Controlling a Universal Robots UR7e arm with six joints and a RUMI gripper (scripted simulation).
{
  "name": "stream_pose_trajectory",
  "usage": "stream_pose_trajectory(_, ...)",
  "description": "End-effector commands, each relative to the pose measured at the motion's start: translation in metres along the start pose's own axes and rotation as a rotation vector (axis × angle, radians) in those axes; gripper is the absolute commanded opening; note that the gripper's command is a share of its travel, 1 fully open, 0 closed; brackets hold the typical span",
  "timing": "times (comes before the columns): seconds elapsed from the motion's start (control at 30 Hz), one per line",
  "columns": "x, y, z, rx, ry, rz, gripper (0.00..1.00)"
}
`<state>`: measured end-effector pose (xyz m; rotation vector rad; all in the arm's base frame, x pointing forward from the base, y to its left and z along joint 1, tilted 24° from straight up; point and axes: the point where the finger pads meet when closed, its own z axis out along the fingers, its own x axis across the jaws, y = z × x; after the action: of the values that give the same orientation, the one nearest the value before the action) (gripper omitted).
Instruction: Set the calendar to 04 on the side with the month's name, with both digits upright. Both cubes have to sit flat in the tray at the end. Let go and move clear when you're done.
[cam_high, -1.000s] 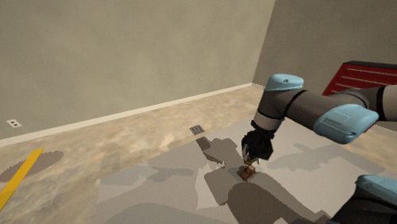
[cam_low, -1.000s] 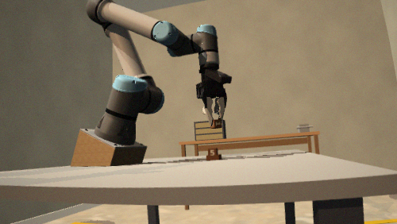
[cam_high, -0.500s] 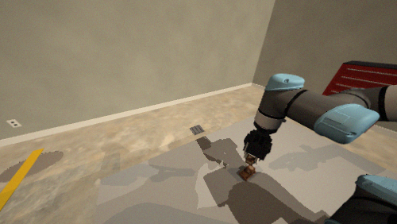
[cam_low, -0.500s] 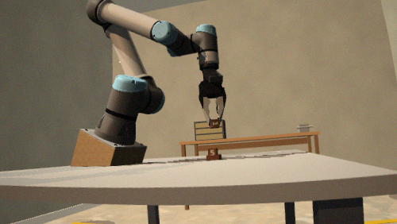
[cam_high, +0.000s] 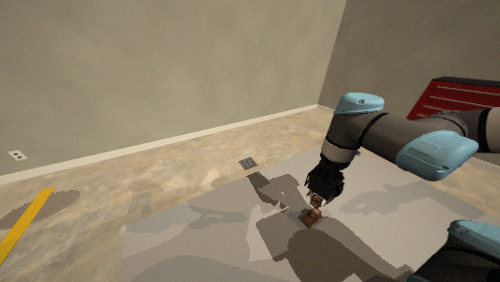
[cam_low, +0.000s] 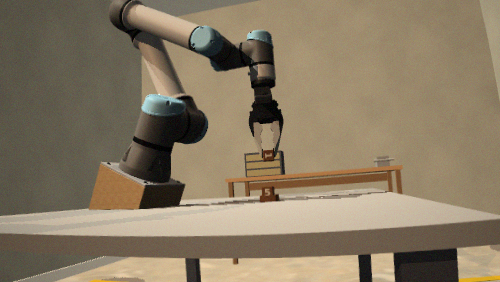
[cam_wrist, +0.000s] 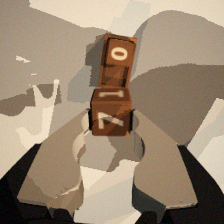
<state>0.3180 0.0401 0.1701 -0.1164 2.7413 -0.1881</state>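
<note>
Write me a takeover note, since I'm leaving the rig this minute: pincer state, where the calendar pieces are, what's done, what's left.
Pincer: shut on one digit cube, held in the air above the table.
Tray: on the table below, the other cube in it; the exterior view reads 5, the wrist view shows a 0.
Done: one cube lifted out.
Left: turn the cubes to read 04 upright on the month side, which I can't locate here, and seat both flat in the tray.
</note>
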Motion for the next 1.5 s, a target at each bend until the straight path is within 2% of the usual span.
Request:
stream_pose_trajectory(0.0,0.0006,-0.0006,-0.0004,0.002,-0.001,0.051,0.1)
stream_pose_trajectory(0.63,0.0025,-0.0016,-0.0005,0.002,-0.001,0.144,0.1)
stream_pose_trajectory(1.47,0.0027,-0.0017,-0.0005,0.002,-0.001,0.155,0.1)
